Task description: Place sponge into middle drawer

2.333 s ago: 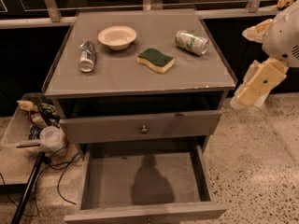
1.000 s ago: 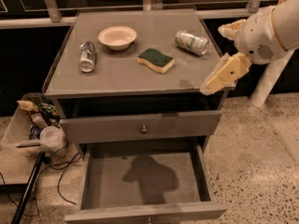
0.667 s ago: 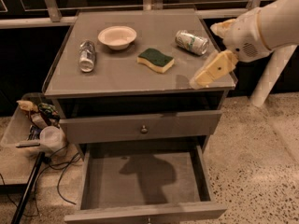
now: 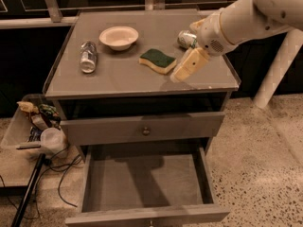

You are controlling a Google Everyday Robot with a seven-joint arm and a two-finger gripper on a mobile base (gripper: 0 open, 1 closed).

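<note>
The tabletop (image 4: pixel 118 77) sits above the middle drawer (image 4: pixel 142 186), which is pulled open with no sponge in it, so only the opening is done. The arm (image 4: pixel 246 20) reaches in from two o'clock. Its claw (image 4: pixel 180 74) slants down just beside the sponge (image 4: pixel 158 60), at the sponge's four o'clock. I cannot tell whether the claw is open or closed. Grasp, carry and drop remain.

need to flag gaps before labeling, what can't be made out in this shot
Camera view:
- can: partly hidden behind the arm.
- middle drawer: front cut off by the bottom edge.
- upper drawer: its front hides the inside.
- gripper, just right of the sponge: height above the tabletop unclear.
</note>
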